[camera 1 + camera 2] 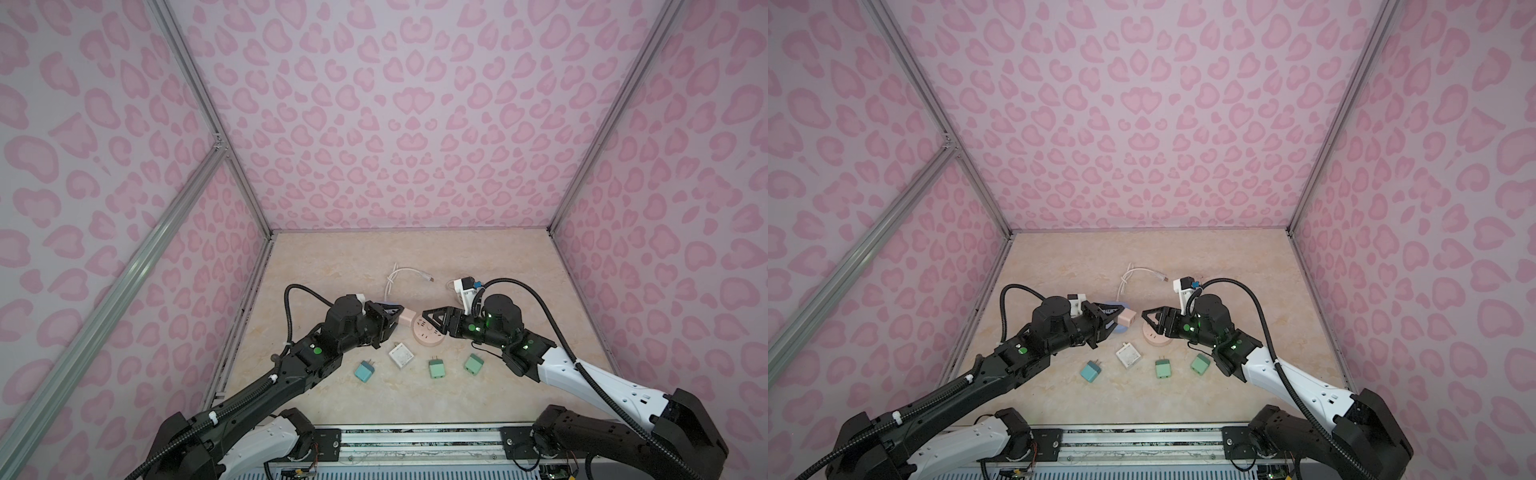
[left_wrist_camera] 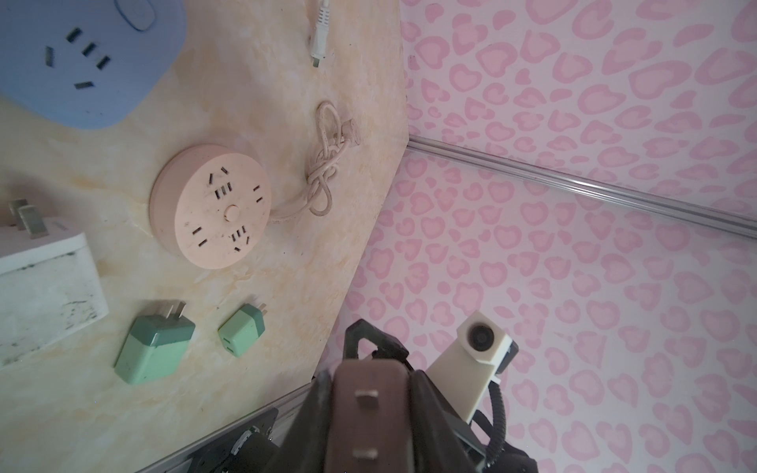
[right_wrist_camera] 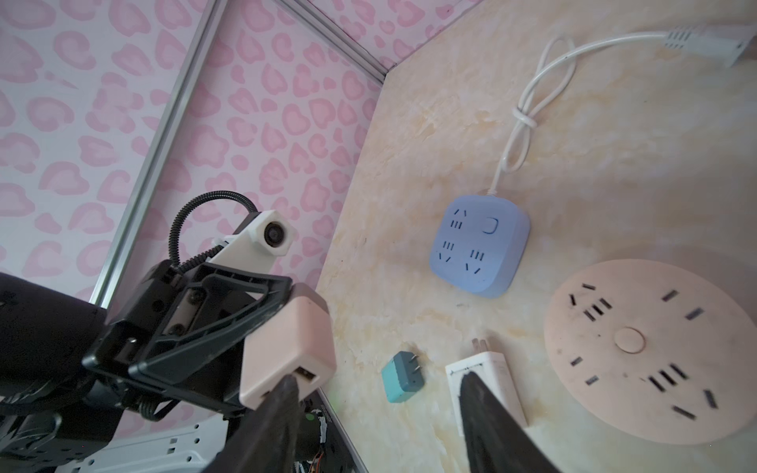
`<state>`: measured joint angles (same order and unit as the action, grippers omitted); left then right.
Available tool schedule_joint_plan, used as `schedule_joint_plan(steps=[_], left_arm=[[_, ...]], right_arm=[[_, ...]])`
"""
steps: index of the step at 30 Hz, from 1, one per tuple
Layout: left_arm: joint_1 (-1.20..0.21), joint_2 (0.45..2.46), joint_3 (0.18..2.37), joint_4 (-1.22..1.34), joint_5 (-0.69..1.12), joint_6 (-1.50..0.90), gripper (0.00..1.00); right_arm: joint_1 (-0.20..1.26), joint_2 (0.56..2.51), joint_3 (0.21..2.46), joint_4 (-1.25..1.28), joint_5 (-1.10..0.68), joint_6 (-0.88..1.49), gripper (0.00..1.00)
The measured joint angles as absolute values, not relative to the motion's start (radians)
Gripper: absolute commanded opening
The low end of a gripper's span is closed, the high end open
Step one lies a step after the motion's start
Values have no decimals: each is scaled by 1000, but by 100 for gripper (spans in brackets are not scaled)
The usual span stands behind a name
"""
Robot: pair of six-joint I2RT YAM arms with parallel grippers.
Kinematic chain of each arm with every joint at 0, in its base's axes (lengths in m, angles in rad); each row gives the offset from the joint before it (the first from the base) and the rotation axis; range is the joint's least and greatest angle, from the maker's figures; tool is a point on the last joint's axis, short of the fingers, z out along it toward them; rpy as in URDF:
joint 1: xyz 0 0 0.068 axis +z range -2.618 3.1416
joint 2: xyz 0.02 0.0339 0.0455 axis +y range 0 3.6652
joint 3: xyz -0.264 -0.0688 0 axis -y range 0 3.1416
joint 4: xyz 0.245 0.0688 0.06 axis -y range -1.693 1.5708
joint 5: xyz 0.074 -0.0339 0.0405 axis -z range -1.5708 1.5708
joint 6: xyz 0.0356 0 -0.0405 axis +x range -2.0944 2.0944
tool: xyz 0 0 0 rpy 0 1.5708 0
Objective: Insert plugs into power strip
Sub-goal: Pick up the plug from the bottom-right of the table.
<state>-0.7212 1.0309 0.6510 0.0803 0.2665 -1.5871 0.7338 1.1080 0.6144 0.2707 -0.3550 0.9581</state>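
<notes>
Lying on the desk (image 1: 374, 266), the round pink power strip (image 1: 428, 334) sits just below the right fingers (image 3: 483, 409), which are spread. Left fingers (image 1: 386, 311) pinch the pinkish-tan plug (image 1: 408, 318) aloft, prongs (image 2: 366, 395) facing back toward their wrist (likely a handover): close squarely on its free end before releasing.

High stereo pair, close wrist views

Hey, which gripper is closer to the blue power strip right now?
Left. The left gripper, shut on the pinkish-tan plug, hangs above the blue power strip. The right gripper, open, is off to the side, above the round pink strip.
</notes>
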Motion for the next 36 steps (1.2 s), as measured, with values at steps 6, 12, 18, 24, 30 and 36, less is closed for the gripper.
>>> schedule_joint_plan(steps=[6,12,18,24,30,36], left_arm=[[-721,1037,651,96,267,-1598,2],[-721,1067,652,137,282,-1605,2],[-722,1082,652,188,302,-1629,2],[-722,1085,652,213,316,-1639,2],[-729,1102,651,243,331,-1647,2],[-740,1115,648,279,341,-1658,2]], right_arm=[[760,1071,664,213,-342,925,56],[882,1066,775,29,-224,769,55],[933,1084,808,-80,-117,684,55],[947,1101,811,-97,-82,643,56],[946,1115,805,-68,-79,616,56],[946,1115,806,-36,-78,585,56]])
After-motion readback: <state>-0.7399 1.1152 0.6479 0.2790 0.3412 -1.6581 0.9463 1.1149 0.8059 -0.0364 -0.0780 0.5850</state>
